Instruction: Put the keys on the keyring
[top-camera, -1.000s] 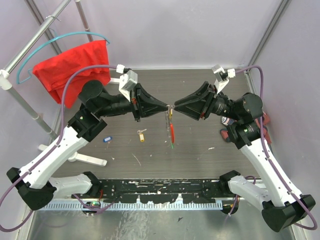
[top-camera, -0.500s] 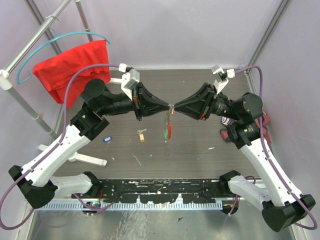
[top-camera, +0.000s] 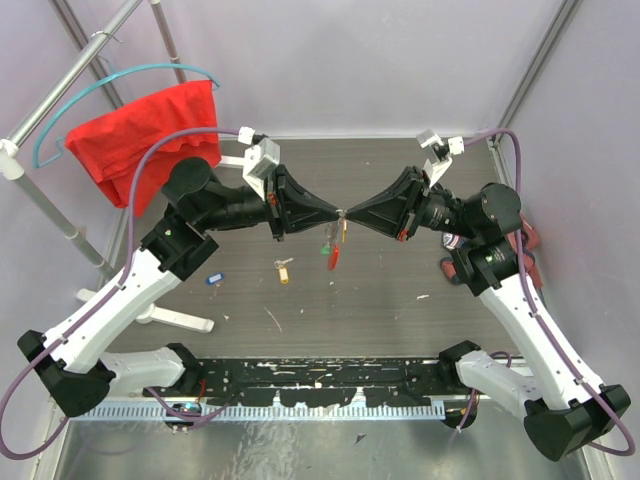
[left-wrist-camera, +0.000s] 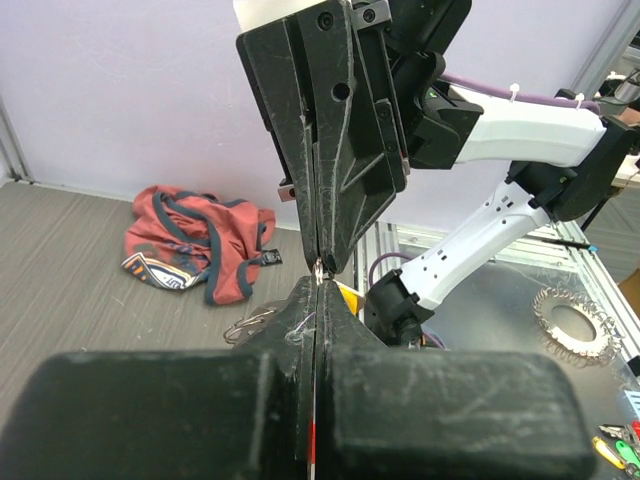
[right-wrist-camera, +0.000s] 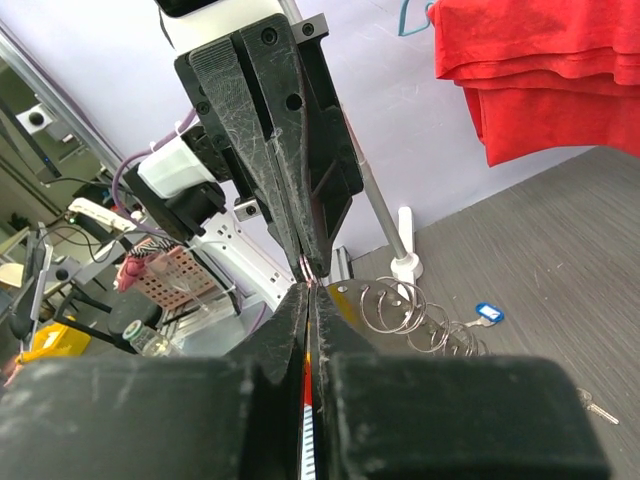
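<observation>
The keyring (top-camera: 336, 256) hangs in mid-air over the middle of the table (top-camera: 390, 300). Its red bar dangles just below the spot where the two arms meet, with a green-tagged key (top-camera: 327, 247) touching or nearly touching it. From the left wrist I also see a yellow tag (left-wrist-camera: 349, 297) tucked right under the tips.

The left gripper (top-camera: 337, 213) and right gripper (top-camera: 349, 213) face each other nose to nose. Both have their fingers pressed fully together on a fine sliver of metal at the meeting point. I read that as both pinching the wire of the loop. The piece is too small for me to rule out that one side has a key's eye instead.

Holding it up like this makes sense to me. The bar and tags hang clear under their own weight, and the thin wire is stretched between two fixed points where a key can be slid along.

On the table, well apart from the ring, lie a yellow-tagged key (top-camera: 284, 271) and a blue-tagged key (top-camera: 214, 278), both waiting. I judge the task partway done.

Further out, a red cloth (top-camera: 140, 135) hangs on a teal hanger (top-camera: 120, 80) at the far left. A crumpled red-and-navy cloth (left-wrist-camera: 195, 250) lies by the right arm.
</observation>
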